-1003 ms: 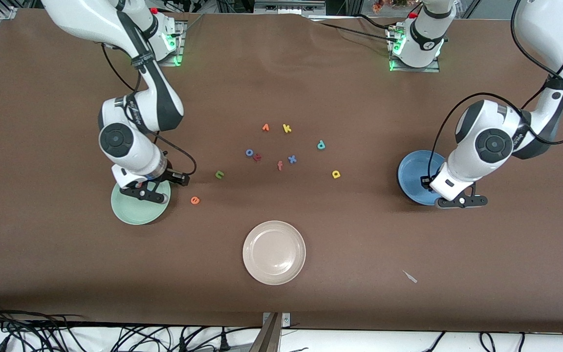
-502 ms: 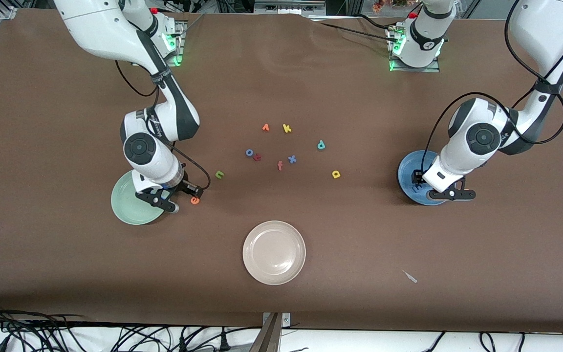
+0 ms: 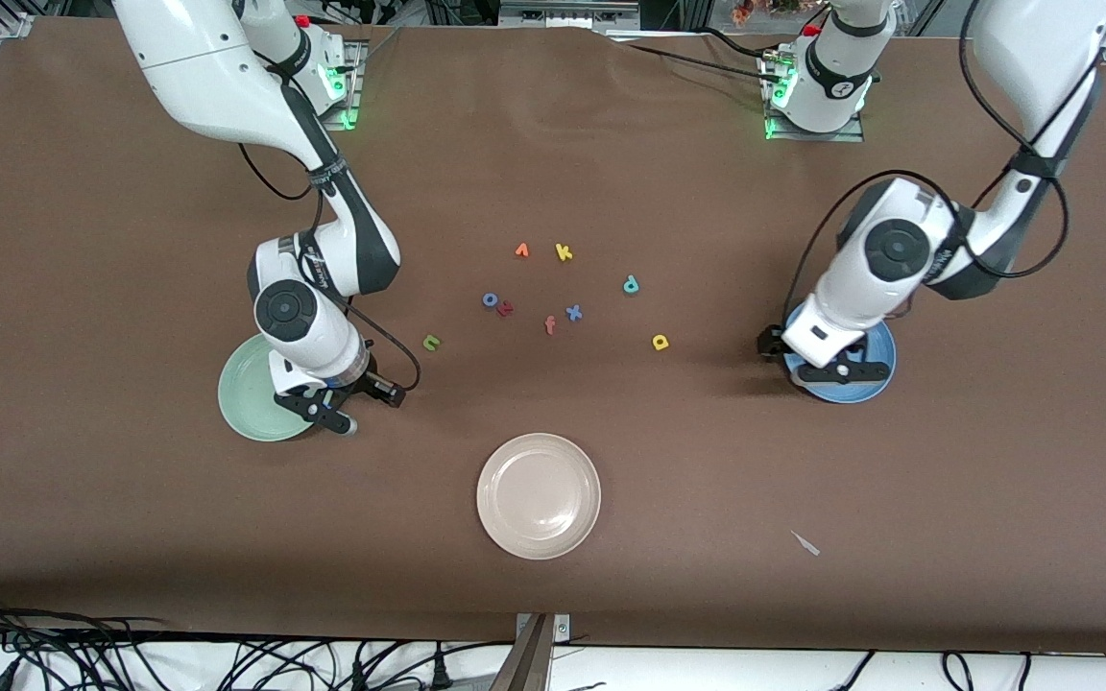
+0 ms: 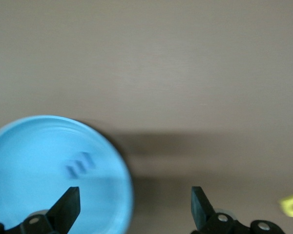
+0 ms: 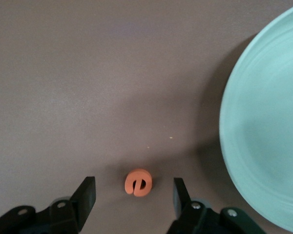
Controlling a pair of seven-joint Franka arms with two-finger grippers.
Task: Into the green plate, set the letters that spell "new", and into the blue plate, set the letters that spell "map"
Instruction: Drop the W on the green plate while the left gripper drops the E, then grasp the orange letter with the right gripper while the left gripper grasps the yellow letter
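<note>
Even, bright overhead light covers the brown worktop [image 3: 131, 537]; soft shadows pool beneath both arms. The left wrist view is blurred, smearing the blue plate [image 4: 34, 161].

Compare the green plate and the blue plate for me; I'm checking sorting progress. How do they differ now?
The green plate is pale mint and looks empty; the blue plate holds a blue letter. The green plate lies toward the right arm's end, the blue plate toward the left arm's. Both are round and alike in size.

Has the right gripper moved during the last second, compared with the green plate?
Yes. The right gripper was over the green plate and has shifted off its rim toward the beige plate's side; its open fingers now straddle the orange "e".
</note>
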